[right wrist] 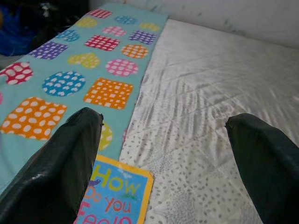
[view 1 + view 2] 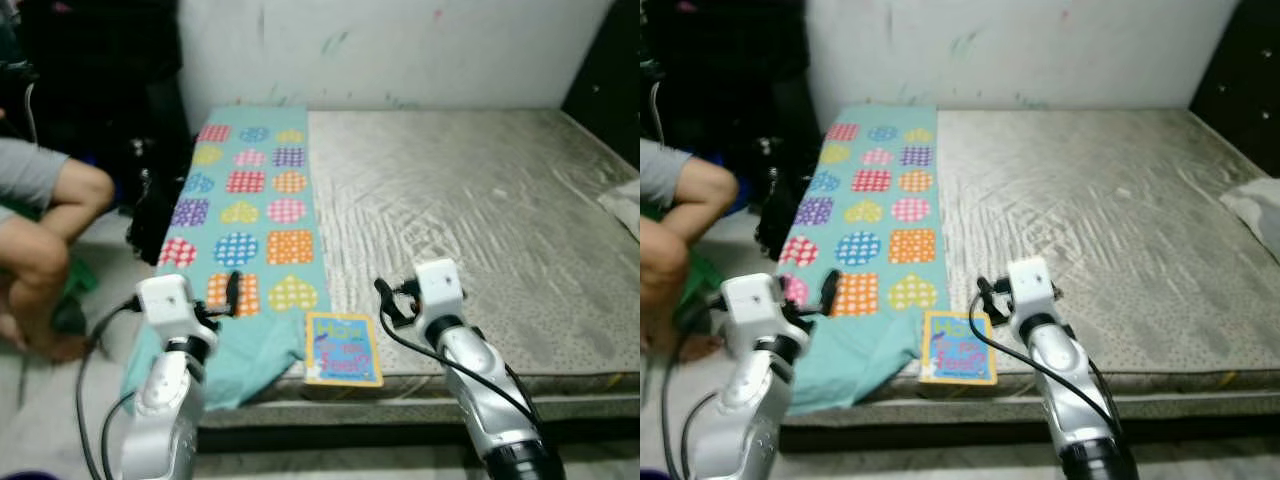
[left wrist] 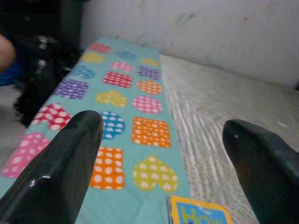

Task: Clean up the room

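— Plain white wall (image 2: 400, 50) at the back, scuffed with a few colour marks, and a bare grey mattress (image 2: 480, 210) filling most of the room in front of the robot. What's on it, from the left?

— A person (image 2: 40, 240) sits on a low green seat at the far left, knees drawn up, with dark bags or clothes (image 2: 150, 180) heaped beside the bed. Then a turquoise blanket (image 2: 250, 210) printed with dotted hearts and squares runs down the mattress's left side, front corner drooping over the edge. Just right of that corner lies a picture book (image 2: 343, 348), blue with a yellow border, flat at the mattress's front edge. Far right, a pale bit of cloth (image 2: 625, 205).

— And the grippers?

— The left gripper (image 3: 161, 158) hovers over the blanket's near end, fingers spread wide. The right gripper (image 1: 163, 163) hangs above the mattress just right of the book, also spread, nothing held.

— So which arm takes the book?

— I'd judge the right one. In its wrist view the book sits close under its left finger; from the left gripper it lies off to the right. The book's long axis runs from the edge towards the wall, so a grip across the short side seems likelier.

— Any bins or boxes?

— Only the rim of what looks like a purple tub, at the near left, so where things go is unclear.
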### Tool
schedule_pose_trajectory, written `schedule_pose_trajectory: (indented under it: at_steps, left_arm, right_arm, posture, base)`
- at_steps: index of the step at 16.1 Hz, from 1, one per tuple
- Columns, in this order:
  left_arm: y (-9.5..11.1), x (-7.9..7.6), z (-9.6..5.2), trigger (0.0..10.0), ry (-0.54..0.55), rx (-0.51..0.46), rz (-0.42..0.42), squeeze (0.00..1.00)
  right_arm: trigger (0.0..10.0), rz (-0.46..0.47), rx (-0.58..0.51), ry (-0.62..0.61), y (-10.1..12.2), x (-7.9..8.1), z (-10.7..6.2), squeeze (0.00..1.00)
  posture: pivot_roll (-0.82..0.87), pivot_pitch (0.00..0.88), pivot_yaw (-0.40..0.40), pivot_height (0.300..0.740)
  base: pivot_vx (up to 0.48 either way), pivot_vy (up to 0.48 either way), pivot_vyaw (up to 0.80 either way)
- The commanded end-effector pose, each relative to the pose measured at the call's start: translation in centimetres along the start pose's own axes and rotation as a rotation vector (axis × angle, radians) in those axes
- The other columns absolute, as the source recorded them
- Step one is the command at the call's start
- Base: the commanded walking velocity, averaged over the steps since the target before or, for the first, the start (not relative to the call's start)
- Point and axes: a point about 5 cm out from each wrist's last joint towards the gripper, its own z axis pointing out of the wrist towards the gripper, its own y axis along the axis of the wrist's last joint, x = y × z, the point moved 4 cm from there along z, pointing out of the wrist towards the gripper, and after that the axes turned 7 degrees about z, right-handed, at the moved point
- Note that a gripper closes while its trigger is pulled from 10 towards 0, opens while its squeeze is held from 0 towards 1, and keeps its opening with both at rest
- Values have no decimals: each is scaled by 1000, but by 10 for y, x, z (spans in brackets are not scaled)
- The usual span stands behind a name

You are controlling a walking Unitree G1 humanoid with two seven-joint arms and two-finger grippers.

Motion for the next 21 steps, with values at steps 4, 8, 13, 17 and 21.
schedule_pose_trajectory:
  at_steps: [4, 8, 13, 17, 21]
  left_arm:
    - [3, 4, 1, 10000, 7, -9, 12, 0]
    - [5, 4, 2, 10000, 18, -17, -3, 0]
    - [8, -3, 2, 10000, -34, -37, -9, 0]
    - [8, -3, 3, 10000, -36, -36, -9, 0]
    - [7, -4, 3, 10000, -40, -31, -6, 0]
  right_arm:
    - [10000, 4, -15, 29, 5, 8, 2, 0]
    - [10000, -8, -1, 23, 3, 6, 3, 0]
    - [10000, -15, 4, 26, 2, 6, 4, 0]
    - [10000, -14, 5, 23, 2, 6, 4, 0]
    - [10000, -15, -12, 4, 5, 1, 3, 0]
  posture:
    - [-111, 0, -17, 740]
    - [-112, 0, -19, 740]
    - [-114, 0, -21, 740]
    - [-114, 0, -20, 740]
    - [-115, 0, -21, 740]
  base:
    - [0, 0, 0]
    - [0, 0, 0]
    - [50, 0, 0]
    - [313, 0, 0]
    - [340, 0, 0]
